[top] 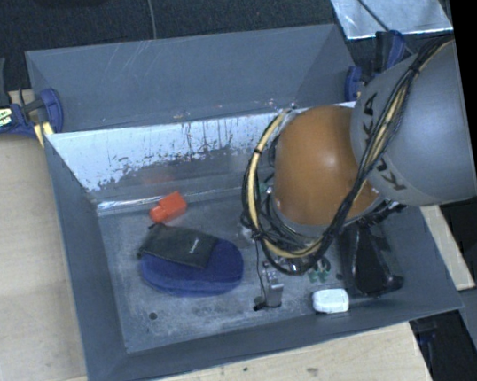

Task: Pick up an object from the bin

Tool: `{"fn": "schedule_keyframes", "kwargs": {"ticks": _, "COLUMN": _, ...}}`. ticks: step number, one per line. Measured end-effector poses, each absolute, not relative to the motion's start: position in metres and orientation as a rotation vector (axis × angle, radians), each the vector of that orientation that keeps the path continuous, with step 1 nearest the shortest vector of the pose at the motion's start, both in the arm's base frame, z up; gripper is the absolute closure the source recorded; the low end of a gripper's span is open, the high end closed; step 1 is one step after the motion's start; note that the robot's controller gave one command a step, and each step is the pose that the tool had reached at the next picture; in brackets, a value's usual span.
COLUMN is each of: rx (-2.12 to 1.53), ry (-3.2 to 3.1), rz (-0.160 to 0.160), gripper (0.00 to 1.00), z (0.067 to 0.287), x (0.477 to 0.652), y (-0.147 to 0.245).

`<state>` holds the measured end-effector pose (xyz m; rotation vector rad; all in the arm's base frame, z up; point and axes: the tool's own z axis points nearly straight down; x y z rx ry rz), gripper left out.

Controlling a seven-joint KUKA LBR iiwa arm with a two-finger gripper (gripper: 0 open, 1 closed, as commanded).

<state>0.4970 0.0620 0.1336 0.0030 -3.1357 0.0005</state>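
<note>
Gripper [270, 295], lower centre of frame, low in the bin [91, 280]; open or closed cannot be told. Small white block [331, 301] lies just right: probably light, rigid; pinch its short sides.

Claw [270, 297] sits beside what seems a blue pad [205, 276].

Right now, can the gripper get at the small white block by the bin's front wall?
Probably yes. The white block lies uncovered on the bin floor just beside the gripper, with bare floor between. The front wall and a black object sit close to it, which may cramp the approach.
</note>
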Motion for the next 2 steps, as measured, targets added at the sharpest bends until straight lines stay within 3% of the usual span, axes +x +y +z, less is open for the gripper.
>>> {"fn": "schedule_keyframes", "kwargs": {"ticks": 1, "rx": 0.091, "ry": -3.145, "rz": -0.003, "gripper": 0.00, "z": 0.0722, "x": 0.5527, "y": 0.1292}}
{"fn": "schedule_keyframes", "kwargs": {"ticks": 2, "rx": 0.081, "ry": -3.151, "rz": -0.004, "gripper": 1.00, "z": 0.0781, "x": 0.5535, "y": 0.1267}}
